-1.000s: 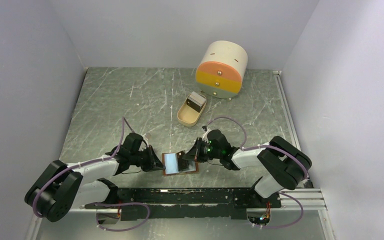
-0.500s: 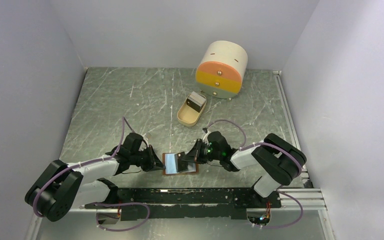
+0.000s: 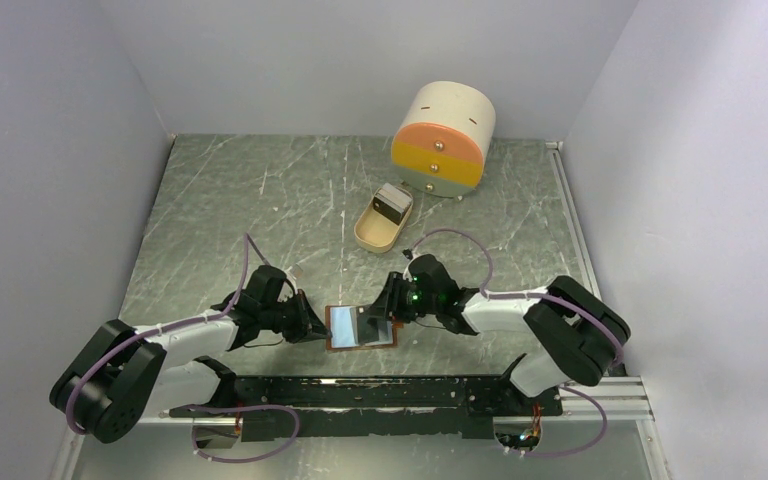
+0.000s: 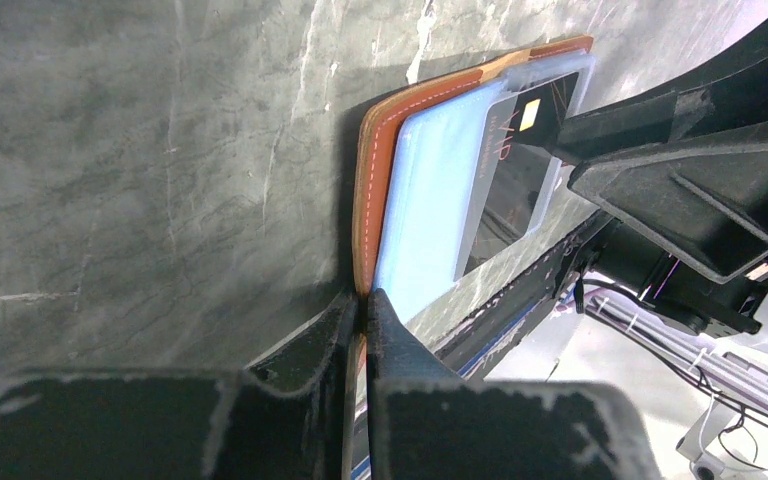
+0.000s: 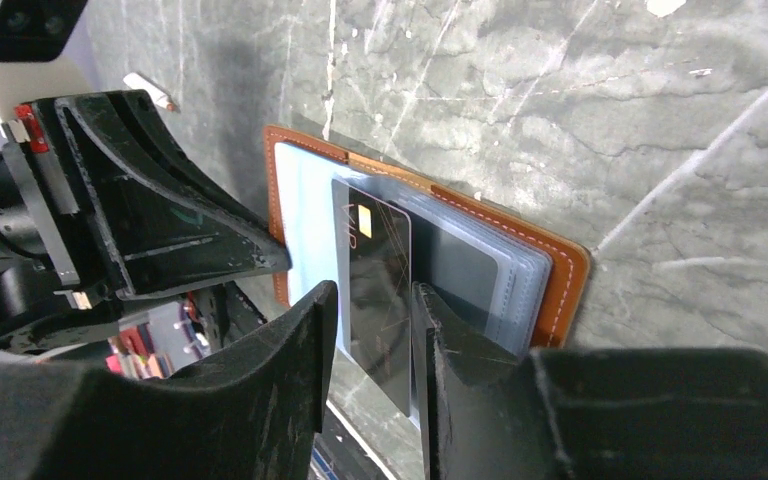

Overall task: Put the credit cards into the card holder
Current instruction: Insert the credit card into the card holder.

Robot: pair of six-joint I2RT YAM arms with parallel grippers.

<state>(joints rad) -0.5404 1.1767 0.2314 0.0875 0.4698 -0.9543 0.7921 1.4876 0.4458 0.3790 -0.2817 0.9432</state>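
Left gripper (image 4: 363,300) pinches the card holder (image 4: 375,170) edge; right gripper (image 5: 372,292), parted, straddles the credit card (image 5: 378,240). Ungripped and seemingly only part-inserted, the card may slip out.

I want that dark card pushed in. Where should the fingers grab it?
By the bare end of the dark card sticking out of the card holder's clear pocket, coming from the robot's right: the chip end is already tucked in.

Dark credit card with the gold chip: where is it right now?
In the right wrist view, the dark credit card lies on the clear pockets of the open card holder, between the fingers of the open right gripper.
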